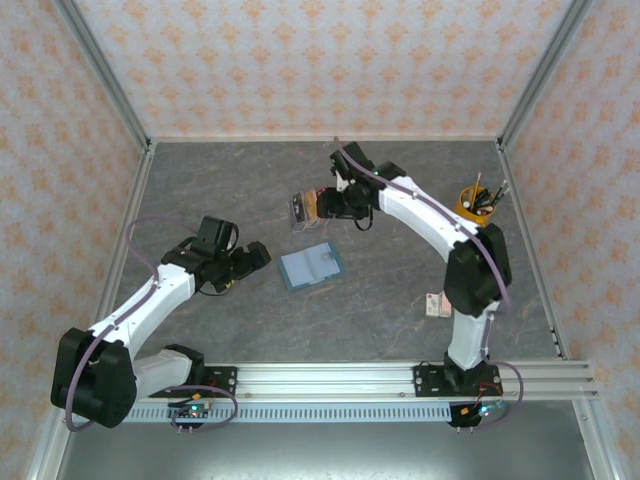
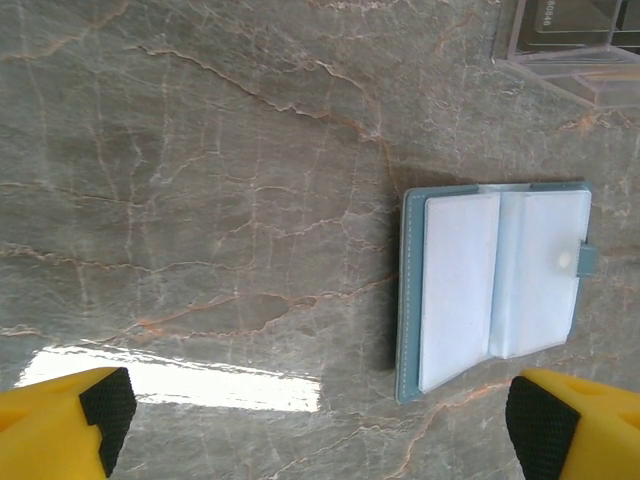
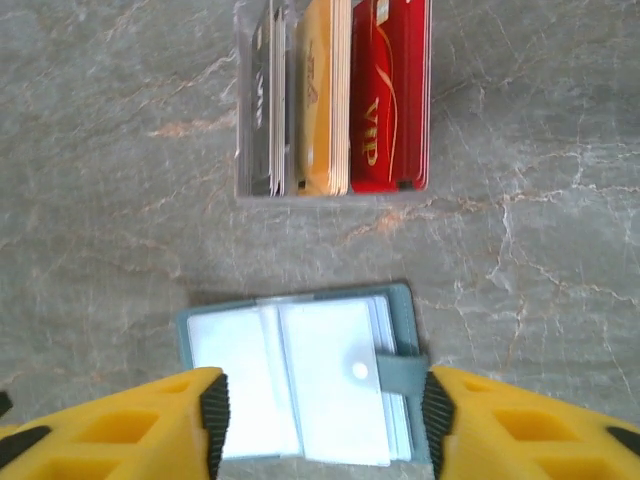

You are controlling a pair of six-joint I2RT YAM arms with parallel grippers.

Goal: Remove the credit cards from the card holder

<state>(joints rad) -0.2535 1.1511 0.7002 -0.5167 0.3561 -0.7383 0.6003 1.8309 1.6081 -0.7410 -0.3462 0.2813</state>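
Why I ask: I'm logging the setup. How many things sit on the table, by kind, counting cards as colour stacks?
Card holder: 1
Clear tray: 1
Grey card stack: 1
Tan card stack: 1
Red card stack: 1
Pen cup: 1
Pink-and-white box: 1
Total: 7

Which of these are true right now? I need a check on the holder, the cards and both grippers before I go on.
1. The card holder lies open on the table. True.
2. The red cards sit in the holder's pockets. False: they stand in the clear tray, beside the tan cards and grey cards.
3. The left gripper is open and empty. True.
4. The right gripper is shut on a card. False: its jaws stand apart, gripping nothing.
5. The yellow pen cup stands between the arms' bases. False: it stands at the far right of the table.
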